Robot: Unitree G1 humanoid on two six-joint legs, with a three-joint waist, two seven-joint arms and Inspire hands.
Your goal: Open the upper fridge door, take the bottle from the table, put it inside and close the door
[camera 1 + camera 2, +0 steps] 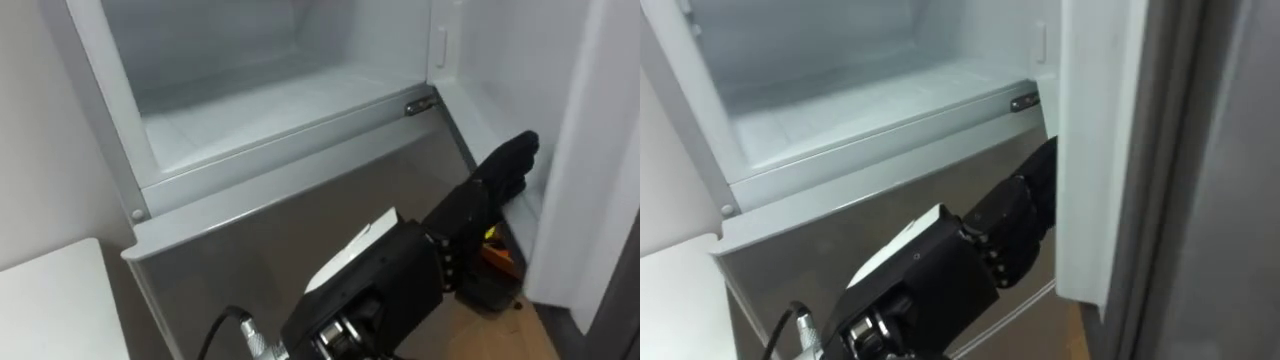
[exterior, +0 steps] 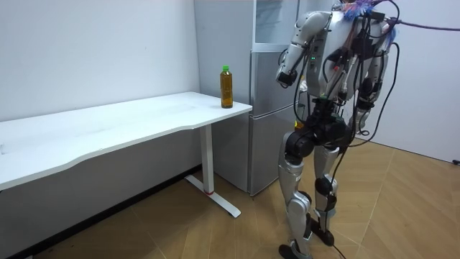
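The left hand [image 1: 508,165] reaches forward, fingers stretched and gripping nothing, close against the open fridge door [image 1: 590,150]. Above and left of it, the upper fridge compartment [image 1: 260,100] stands open. Well apart to its left, the bottle [image 2: 226,86] stands on the white desk [image 2: 108,129].

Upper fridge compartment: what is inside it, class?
The compartment shows a bare white floor and walls. Its top lies out of frame. The bottle stands on the table.
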